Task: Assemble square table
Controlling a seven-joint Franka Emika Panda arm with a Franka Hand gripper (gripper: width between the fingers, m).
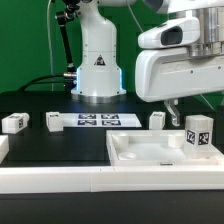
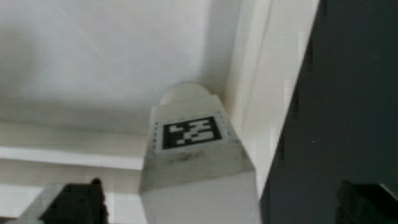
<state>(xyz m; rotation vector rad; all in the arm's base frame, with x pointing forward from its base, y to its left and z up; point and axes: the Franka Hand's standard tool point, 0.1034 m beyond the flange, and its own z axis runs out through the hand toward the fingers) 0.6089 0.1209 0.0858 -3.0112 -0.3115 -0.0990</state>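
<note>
The square table's white slab (image 1: 150,152) lies on the black table toward the exterior view's right, rim up. One tagged white leg (image 1: 198,135) stands upright in its right corner. In the wrist view this leg (image 2: 189,140) sits against the slab's rim (image 2: 249,70). My gripper (image 1: 192,108) hangs just above the leg, open. Its dark fingertips (image 2: 79,205) stand wide on either side of the leg without touching it. Three more legs lie on the black table: two on the left (image 1: 14,123) (image 1: 52,121) and one behind the slab (image 1: 157,119).
The marker board (image 1: 98,121) lies flat in front of the robot's base (image 1: 100,65). A long white border rail (image 1: 50,182) runs along the front edge. Black cables hang behind the base on the left.
</note>
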